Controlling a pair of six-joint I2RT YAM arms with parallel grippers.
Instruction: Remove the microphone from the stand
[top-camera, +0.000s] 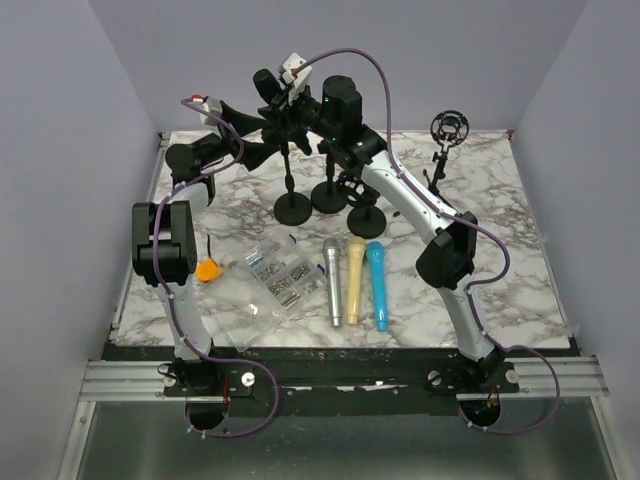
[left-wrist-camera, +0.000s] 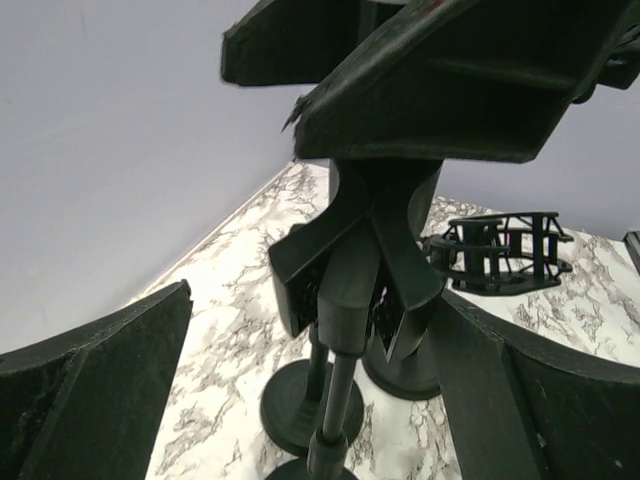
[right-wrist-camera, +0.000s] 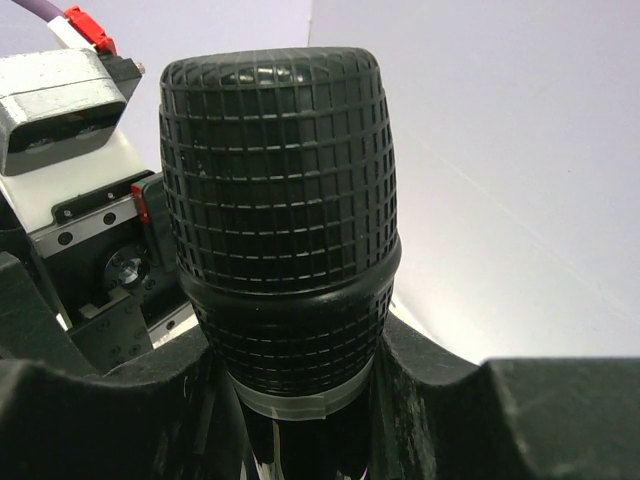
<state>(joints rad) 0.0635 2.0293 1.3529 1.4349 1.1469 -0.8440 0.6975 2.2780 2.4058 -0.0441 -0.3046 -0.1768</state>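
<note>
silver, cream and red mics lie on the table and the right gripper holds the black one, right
No: the third is a blue mic, not red, per the top external view. The silver mic, cream mic and right gripper on the black mic are right.

Marbled counter (top-camera: 520, 270) mid-frame, boxed by plain lilac walls (top-camera: 60, 150) at left, top and right; soft, even light.
</note>
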